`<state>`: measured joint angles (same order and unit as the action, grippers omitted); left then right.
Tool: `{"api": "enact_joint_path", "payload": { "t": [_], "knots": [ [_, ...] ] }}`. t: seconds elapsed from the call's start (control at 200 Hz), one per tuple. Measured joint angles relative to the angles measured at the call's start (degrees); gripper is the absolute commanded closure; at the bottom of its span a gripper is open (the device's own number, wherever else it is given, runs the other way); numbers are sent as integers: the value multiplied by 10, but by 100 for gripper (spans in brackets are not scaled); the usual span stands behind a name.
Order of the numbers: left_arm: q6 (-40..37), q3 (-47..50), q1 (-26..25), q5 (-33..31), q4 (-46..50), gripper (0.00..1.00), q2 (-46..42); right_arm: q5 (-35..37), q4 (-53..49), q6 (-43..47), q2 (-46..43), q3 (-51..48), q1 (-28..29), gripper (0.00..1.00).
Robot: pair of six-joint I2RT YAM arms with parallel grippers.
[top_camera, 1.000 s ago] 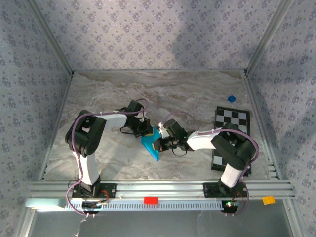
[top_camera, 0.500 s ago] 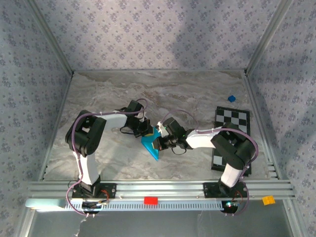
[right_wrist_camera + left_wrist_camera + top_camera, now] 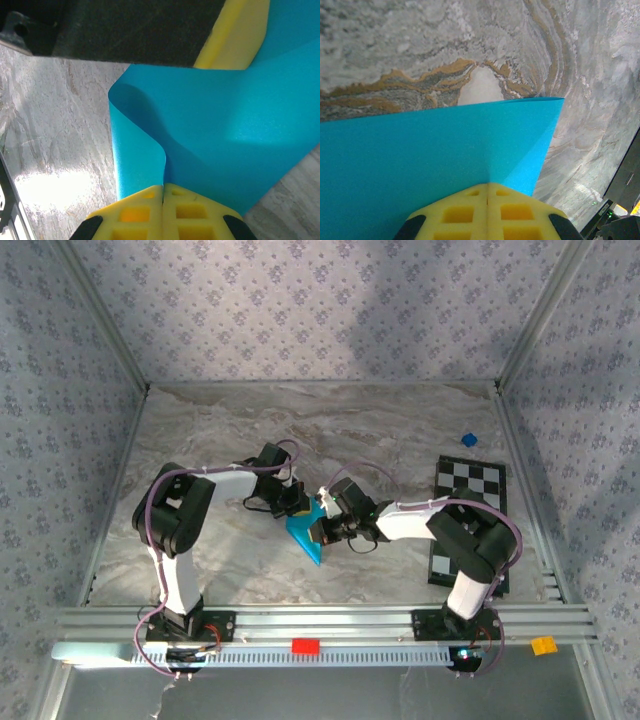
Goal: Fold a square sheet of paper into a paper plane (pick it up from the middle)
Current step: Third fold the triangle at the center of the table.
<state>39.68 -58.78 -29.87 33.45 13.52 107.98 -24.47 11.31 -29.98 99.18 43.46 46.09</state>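
Observation:
The square sheet of paper [image 3: 306,533] is bright cyan, partly folded, and held just above the marble table between the two arms. My left gripper [image 3: 299,511] comes in from the upper left and is shut on the paper; in the left wrist view its yellow fingertips [image 3: 487,185] meet on a crease of the sheet [image 3: 420,150]. My right gripper [image 3: 319,531] comes in from the right, shut on a curled edge of the paper [image 3: 225,130] where its tips [image 3: 163,186] pinch. The left gripper's yellow finger [image 3: 235,37] shows at the top of the right wrist view.
A black-and-white checkered board [image 3: 470,502] lies at the right, under the right arm's elbow. A tiny dark blue cube [image 3: 468,440] sits behind it. A red block [image 3: 305,646] and an orange block [image 3: 543,645] rest on the front rail.
The right gripper has stayed in place on the paper. The left arm and the sheet have hardly moved.

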Motion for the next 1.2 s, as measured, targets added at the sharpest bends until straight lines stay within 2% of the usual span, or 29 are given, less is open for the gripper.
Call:
{"api": "enact_joint_path", "payload": {
  "t": [0.595, 0.79, 0.945, 0.994, 1.104, 1.199],
  "knots": [
    [0, 0, 0, 0, 0, 98, 0, -5, 5, 0, 16, 3, 0, 100],
    [-2, -10, 1, -7, 16, 92, 0, -5, 7, 0, 17, 3, 0, 100],
    [-14, -40, 12, -21, 60, 83, -3, -11, 16, 0, 23, 4, -1, 100],
    [-16, -57, 17, -28, 76, 78, -10, -15, 15, 2, 26, 8, -2, 100],
    [-15, -71, 31, -43, 87, 72, -52, -19, 15, 7, 31, 13, -2, 100],
    [-6, -57, 41, -49, 83, 75, -108, -19, 15, 9, 31, 13, -2, 100]
  ]
}}
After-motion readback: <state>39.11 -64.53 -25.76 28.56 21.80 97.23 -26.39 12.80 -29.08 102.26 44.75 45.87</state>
